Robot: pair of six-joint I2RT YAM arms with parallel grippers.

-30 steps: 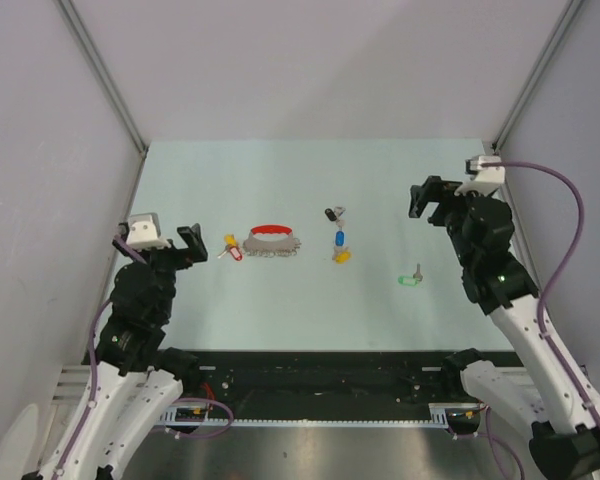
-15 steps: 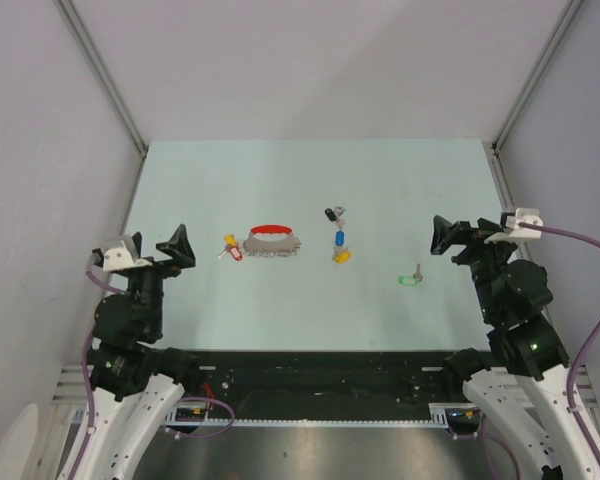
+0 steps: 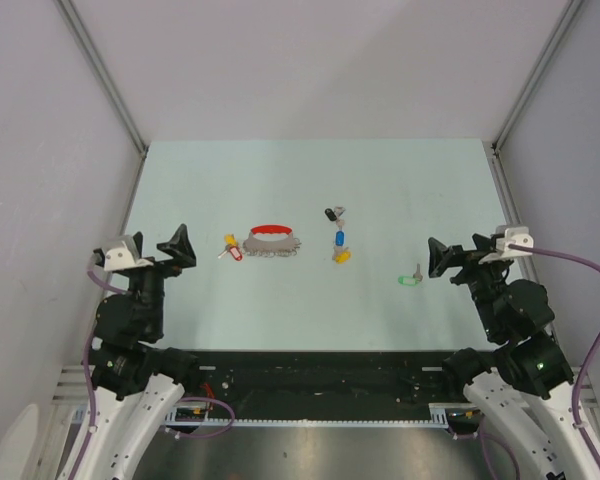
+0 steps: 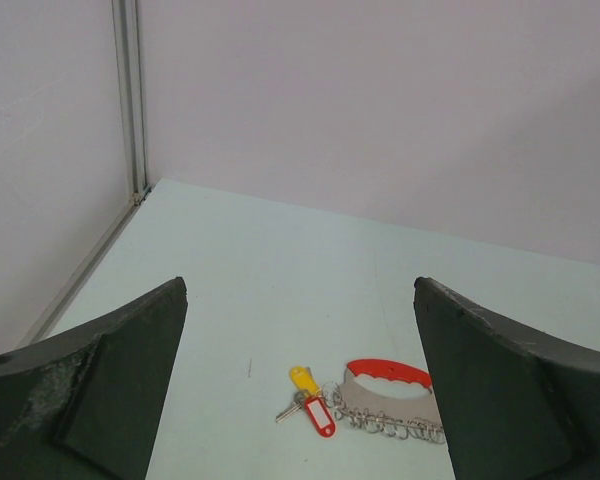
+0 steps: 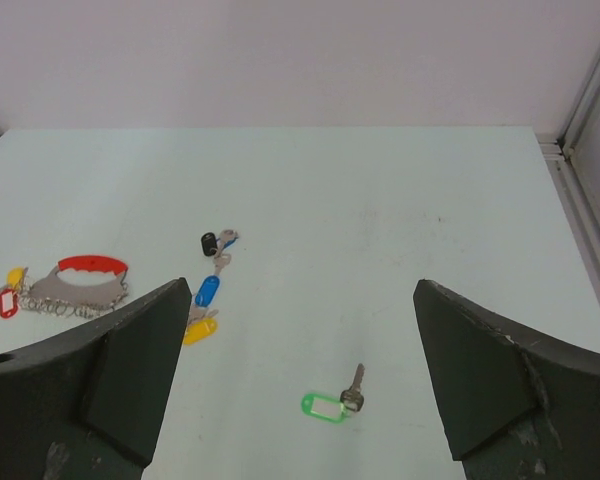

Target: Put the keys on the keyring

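The keyring (image 3: 270,241), a red curved band over a bunch of silvery loops, lies left of the middle. A red-tagged key (image 3: 234,253) and a yellow-tagged key (image 3: 229,240) lie touching its left end. Black-tagged (image 3: 331,213), blue-tagged (image 3: 339,238) and yellow-tagged (image 3: 341,256) keys lie in a line at the middle. A green-tagged key (image 3: 408,280) lies alone to the right. My left gripper (image 3: 177,248) is open and empty, near-left of the keyring (image 4: 390,395). My right gripper (image 3: 442,258) is open and empty, right of the green-tagged key (image 5: 330,405).
The pale green table (image 3: 310,180) is enclosed by grey walls with metal corner posts (image 3: 105,80) at the back left and back right. The arms' bases and a black rail (image 3: 310,365) run along the near edge.
The right arm has drawn back toward the near edge. The right gripper came from the far right to beside the green-tagged key. No key or keyring has moved.
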